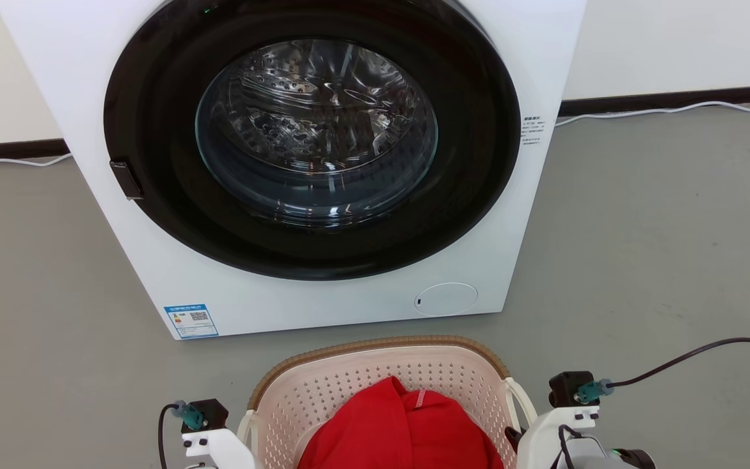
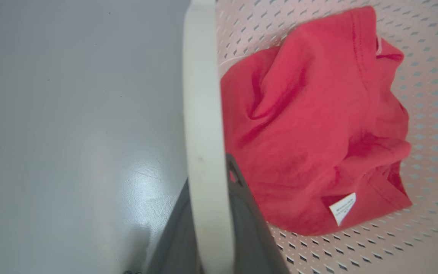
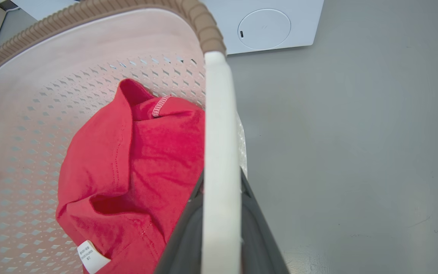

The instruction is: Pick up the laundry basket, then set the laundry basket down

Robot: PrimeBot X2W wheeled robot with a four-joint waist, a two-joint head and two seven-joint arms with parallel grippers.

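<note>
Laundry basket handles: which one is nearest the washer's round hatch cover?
The white handle on the cream perforated laundry basket's right side, between the right gripper's fingers. The white washer's round hatch cover sits on that side; the left handle lies farther.

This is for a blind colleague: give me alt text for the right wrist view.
The right gripper clamps its two dark fingers around the white side handle of a cream-white perforated plastic laundry basket with a brown woven-look rim, a crumpled red garment inside. Beyond lie grey floor and the lower corner of a white washing machine.
</note>
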